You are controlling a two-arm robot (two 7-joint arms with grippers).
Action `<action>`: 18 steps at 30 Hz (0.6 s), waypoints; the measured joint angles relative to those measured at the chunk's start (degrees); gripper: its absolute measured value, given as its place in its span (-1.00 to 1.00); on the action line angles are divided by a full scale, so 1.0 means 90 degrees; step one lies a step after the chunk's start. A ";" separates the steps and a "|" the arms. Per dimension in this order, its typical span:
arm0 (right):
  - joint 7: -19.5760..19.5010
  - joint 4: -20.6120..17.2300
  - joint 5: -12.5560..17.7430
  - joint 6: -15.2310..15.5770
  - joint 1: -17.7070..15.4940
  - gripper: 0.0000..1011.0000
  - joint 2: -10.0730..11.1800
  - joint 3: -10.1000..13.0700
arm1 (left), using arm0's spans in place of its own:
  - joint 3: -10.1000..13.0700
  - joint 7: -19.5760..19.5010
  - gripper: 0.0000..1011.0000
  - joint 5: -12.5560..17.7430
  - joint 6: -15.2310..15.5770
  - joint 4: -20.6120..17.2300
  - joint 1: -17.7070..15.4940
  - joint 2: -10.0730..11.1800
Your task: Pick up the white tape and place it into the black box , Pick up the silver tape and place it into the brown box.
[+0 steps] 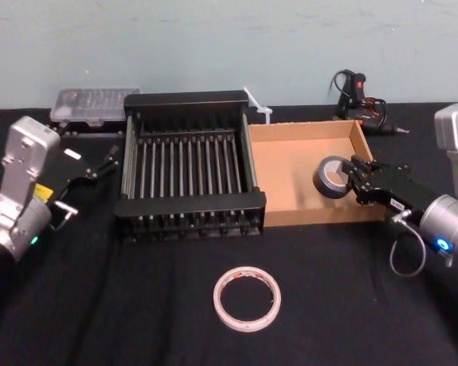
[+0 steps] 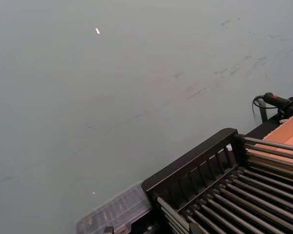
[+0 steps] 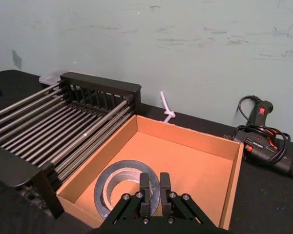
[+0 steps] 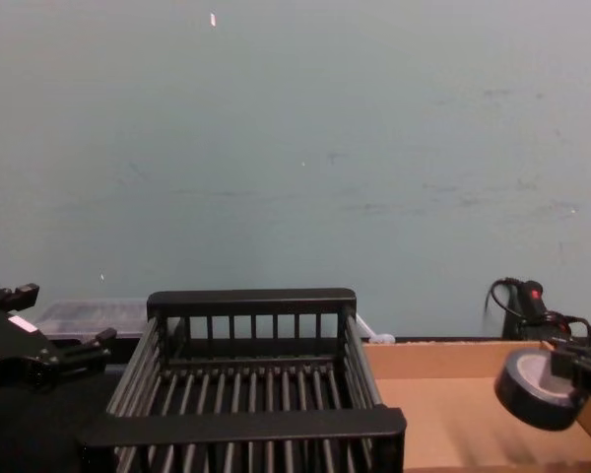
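The white tape lies flat on the black table, in front of the black box. My right gripper is shut on the rim of the silver tape and holds it on edge over the right part of the brown box. In the right wrist view the fingers pinch the silver tape above the brown box floor. The chest view shows the silver tape hanging above the tray. My left gripper is parked open left of the black box.
A clear plastic case sits behind the black box at the back left. A black glue gun with cable lies behind the brown box, and a white tie pokes up between the boxes. A pale wall backs the table.
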 joint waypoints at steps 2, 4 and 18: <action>0.0001 0.0105 -0.0008 0.0008 0.0095 -0.74 -0.0037 -0.0016 | 0.0000 0.0000 0.98 0.0000 0.0000 0.0000 0.0000 0.0000; 0.0001 0.0174 -0.0018 0.0015 0.0161 -0.74 -0.0063 -0.0030 | 0.0000 0.0000 0.98 0.0000 0.0000 0.0000 0.0000 0.0000; -0.0104 0.0923 -0.0082 0.0080 0.0724 -0.74 -0.0381 -0.0095 | 0.0000 0.0000 0.98 0.0000 0.0000 0.0000 0.0000 0.0000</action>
